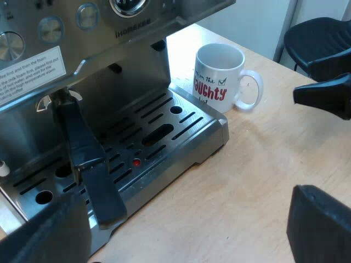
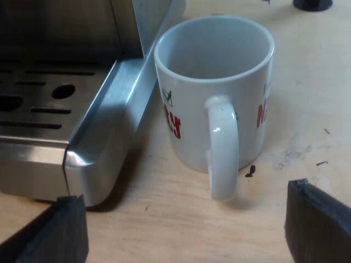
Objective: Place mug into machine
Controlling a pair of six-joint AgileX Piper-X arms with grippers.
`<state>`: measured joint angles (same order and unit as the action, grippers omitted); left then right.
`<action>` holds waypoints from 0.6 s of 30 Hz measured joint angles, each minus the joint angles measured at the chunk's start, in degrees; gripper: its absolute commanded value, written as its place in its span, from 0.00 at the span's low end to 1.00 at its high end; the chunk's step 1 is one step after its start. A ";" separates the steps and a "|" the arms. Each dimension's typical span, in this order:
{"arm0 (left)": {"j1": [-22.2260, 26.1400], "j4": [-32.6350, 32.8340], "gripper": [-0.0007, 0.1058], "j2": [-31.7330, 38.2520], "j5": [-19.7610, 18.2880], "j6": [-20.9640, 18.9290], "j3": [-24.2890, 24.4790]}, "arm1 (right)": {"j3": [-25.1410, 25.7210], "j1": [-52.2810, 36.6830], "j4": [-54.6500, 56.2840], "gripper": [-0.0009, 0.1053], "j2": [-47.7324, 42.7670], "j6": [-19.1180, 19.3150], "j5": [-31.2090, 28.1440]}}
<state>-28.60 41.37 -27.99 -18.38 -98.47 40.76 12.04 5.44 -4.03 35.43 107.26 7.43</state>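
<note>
On the table [image 1: 263, 181], just beside the corner of the machine's [image 1: 131, 38] tray [image 1: 219, 129], the mug [image 1: 218, 76] stands upright, not on the tray. It is white with red letters and its inside looks empty. I cannot tell if it touches the tray's side.

The left wrist view gives the wider place: the machine's front with round dials, the holder [image 1: 88, 159] locked in with its dark handle pointing out over the tray, a small red dot on the tray's grid, and a black chair [image 1: 318, 33] beyond the table. There the tray's corner hides part of the mug's foot, and the machine's top is cut off.

The right wrist view comes close to the mug. Its handle faces the right gripper [image 2: 186, 233], and a few dark crumbs [image 2: 250, 172] lie on the table near the mug's foot. The print bends around the mug, so I cannot read it whole.

The left gripper [image 1: 181, 235] has its jaws wide apart and holds nothing. The right gripper's jaws are also wide apart, short of the mug's handle, with nothing between them
</note>
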 measured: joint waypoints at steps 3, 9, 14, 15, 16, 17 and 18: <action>0.00 0.00 0.75 0.00 0.00 0.00 0.00 | 0.00 0.00 -3.49 0.73 4.29 0.00 0.00; 0.00 0.00 0.75 0.00 0.00 0.00 0.00 | 0.00 0.00 -10.91 0.73 11.06 0.00 0.00; 0.00 0.00 0.75 0.00 0.00 0.00 0.00 | 0.00 0.00 -16.23 0.73 15.92 0.00 -0.04; 0.00 0.00 0.75 0.00 0.00 0.00 0.00 | 0.00 0.00 -17.08 0.73 17.14 0.00 -0.04; 0.00 0.00 0.75 0.00 0.00 0.00 0.00 | 0.00 0.00 -18.17 0.73 18.38 0.00 -0.04; 0.00 0.00 0.75 0.00 0.00 0.00 0.00 | 0.00 0.00 -18.64 0.73 18.78 0.00 -0.04; 0.00 0.00 0.75 0.00 0.00 0.00 0.00 | 0.00 0.00 -19.61 0.73 19.95 0.00 -0.04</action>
<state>-28.60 41.37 -27.99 -18.38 -98.47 40.76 12.04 5.44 -23.64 55.38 107.26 7.39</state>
